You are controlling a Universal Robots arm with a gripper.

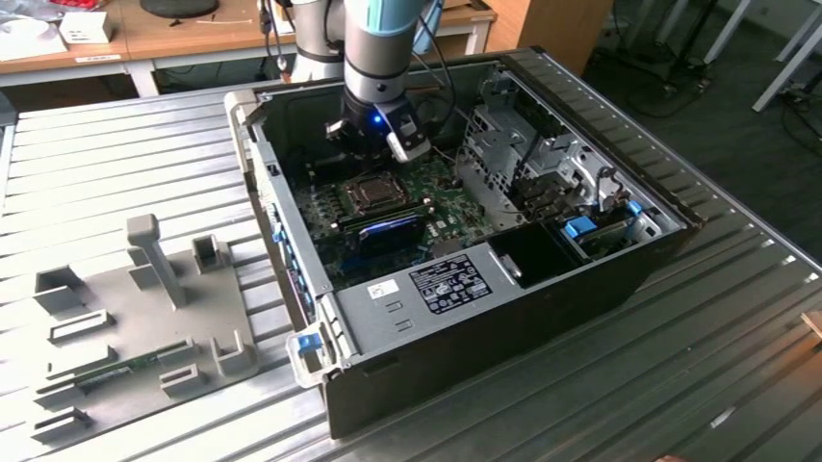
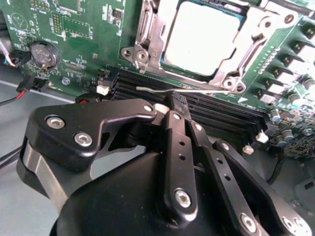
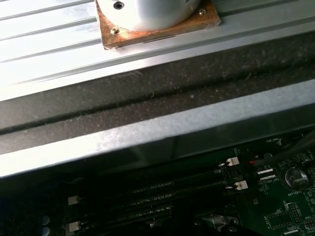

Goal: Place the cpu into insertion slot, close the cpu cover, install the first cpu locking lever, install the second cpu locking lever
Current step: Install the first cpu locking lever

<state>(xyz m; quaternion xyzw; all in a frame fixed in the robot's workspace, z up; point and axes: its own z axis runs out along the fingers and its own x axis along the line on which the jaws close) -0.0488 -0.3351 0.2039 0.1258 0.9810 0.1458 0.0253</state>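
Green board [image 2: 74,29], cpu [image 2: 204,37] flat within cpu cover [image 2: 149,29]

Exterior view: set high and well back, looking steeply down into the open computer case [image 1: 514,241] on the ribbed table [image 1: 115,164], with the arm [image 1: 372,48] at twelve o'clock and a grey fixture plate [image 1: 129,318] at eight o'clock.

Second wrist view: mounted just behind the gripper [image 2: 170,101], looking along its black links, very close to the green motherboard [image 2: 74,44] and the cpu [image 2: 204,37].

First wrist view: close too, but aimed flatter, across the case wall [image 3: 147,132] to the table beyond.

Shared by both wrist views: the black memory slots [image 2: 206,110] [image 3: 152,196] and the round coin battery [image 2: 44,53] [image 3: 295,177].
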